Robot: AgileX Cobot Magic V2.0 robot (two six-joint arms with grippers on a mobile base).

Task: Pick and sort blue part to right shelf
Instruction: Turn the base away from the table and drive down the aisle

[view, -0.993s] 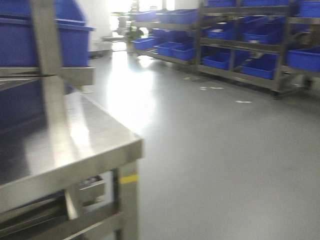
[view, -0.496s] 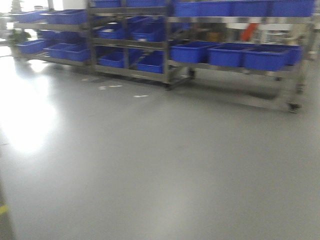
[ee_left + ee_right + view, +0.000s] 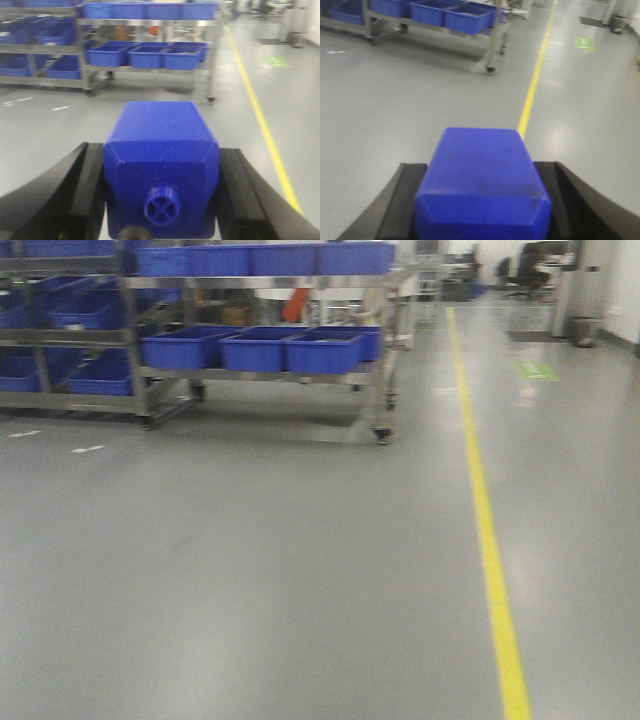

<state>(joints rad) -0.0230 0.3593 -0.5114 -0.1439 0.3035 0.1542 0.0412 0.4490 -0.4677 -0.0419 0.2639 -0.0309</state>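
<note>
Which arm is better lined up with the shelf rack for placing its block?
Left, likely. The left gripper and its block face the rack head-on; from the right gripper, holding the other block, the rack sits off left.

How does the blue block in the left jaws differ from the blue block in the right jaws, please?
The left block shows a small round stub with a cross on its near face. The right block shows no stub, as its near end is cut off by the picture edge. The left block's top bears faint pale lines, the right block's dark smudges. Both are deep blue with bevelled edges, each clamped between black jaws.
</note>
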